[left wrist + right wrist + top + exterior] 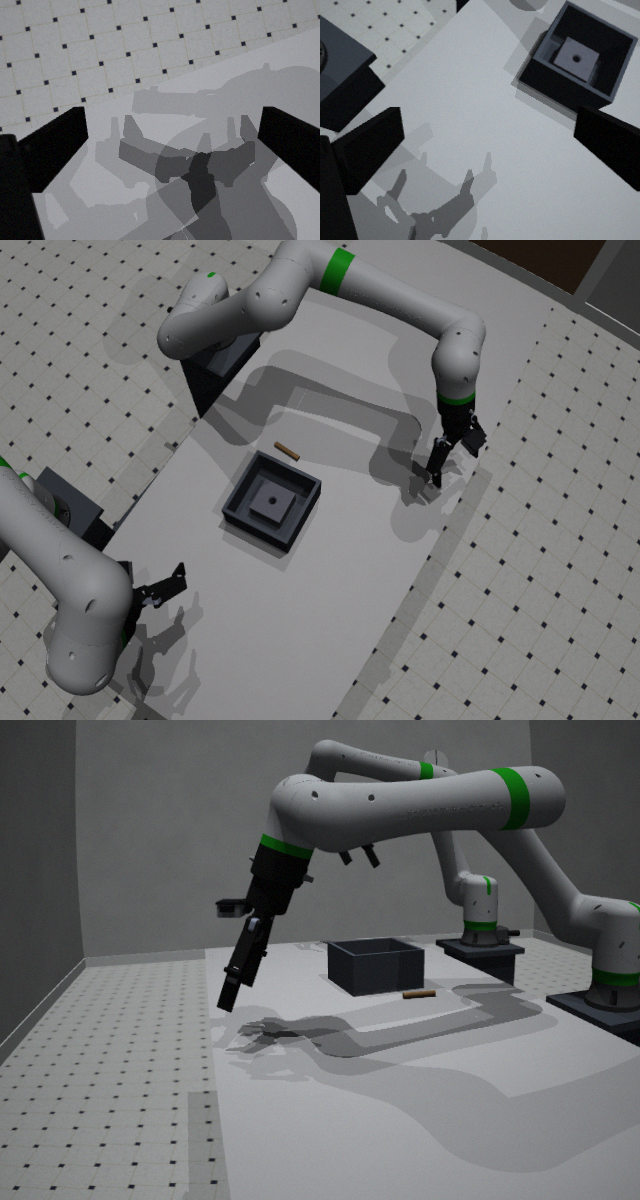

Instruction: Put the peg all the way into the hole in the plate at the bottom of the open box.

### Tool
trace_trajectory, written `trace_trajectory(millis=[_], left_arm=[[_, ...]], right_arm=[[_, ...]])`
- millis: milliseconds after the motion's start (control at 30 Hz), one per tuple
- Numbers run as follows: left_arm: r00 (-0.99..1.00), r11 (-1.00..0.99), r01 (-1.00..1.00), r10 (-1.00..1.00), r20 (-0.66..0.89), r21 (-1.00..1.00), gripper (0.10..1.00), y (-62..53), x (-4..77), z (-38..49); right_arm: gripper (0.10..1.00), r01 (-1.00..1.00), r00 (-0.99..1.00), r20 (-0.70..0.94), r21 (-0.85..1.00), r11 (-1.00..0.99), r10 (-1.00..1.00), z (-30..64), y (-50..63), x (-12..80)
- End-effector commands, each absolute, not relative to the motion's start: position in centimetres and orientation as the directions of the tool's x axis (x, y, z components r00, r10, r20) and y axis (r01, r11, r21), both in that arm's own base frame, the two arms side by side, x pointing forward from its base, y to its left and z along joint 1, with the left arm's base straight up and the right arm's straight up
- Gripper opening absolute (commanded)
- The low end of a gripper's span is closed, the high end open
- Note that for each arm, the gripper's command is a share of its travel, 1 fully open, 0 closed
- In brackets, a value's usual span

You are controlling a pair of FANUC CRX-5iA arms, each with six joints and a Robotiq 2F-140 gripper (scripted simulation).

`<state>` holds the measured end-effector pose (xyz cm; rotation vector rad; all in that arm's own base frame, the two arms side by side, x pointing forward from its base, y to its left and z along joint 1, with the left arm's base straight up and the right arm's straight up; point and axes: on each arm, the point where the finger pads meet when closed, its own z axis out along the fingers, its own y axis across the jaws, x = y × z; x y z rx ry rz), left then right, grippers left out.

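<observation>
The brown peg (286, 450) (419, 994) lies flat on the table, just outside the open dark box (255, 534) (376, 974) (559, 89). The light square plate (261, 512) (564, 54) sits at the bottom of the box, its round hole (272, 500) (576, 58) uncovered. The exterior view does not show the plate behind the walls. My left gripper (456, 466) (236, 994) (173, 122) is open and empty above the table's far long edge, away from peg and box. My right gripper (154, 568) (489, 122) is open and empty above the table, on the box's other side from the peg.
The box walls stand up all around the plate. The two arm pedestals (235, 356) (345, 62) stand along one long side of the table (310, 612) (361, 1133). The left arm reaches across above the table, and arm shadows fall near the peg.
</observation>
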<state>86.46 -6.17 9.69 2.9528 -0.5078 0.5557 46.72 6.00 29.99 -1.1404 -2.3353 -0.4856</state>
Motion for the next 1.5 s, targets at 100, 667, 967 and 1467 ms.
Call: trace_trajectory(millis=[100, 667, 967, 1467], left_arm=[[0.887, -0.946, -0.324, -0.292, 0.357, 0.032, 1.0, -5.6, 84.7, 12.2], [0.981, -0.989, -0.141, -0.135, 0.14, 0.034, 1.0, -1.6, 64.9, 22.9], [0.997, -0.998, -0.055, -0.054, 0.058, 0.016, 1.0, -0.6, 56.3, 25.9], [0.999, -0.999, -0.041, -0.041, 0.012, 0.005, 1.0, -17.0, 48.3, 19.1]], right_arm=[[1.0, 0.802, -0.534, 0.563, 0.103, 0.588, 0.63, 30.4, 5.7, 46.7], [1.0, 0.767, -0.595, 0.538, 0.157, 0.622, 0.598, 30.1, 3.6, 46.9], [1.0, 0.722, -0.658, 0.503, 0.212, 0.659, 0.56, 29.9, 1.3, 47.1], [1.0, 0.521, -0.845, 0.343, 0.356, 0.776, 0.41, 29.1, -6.9, 46.6]])
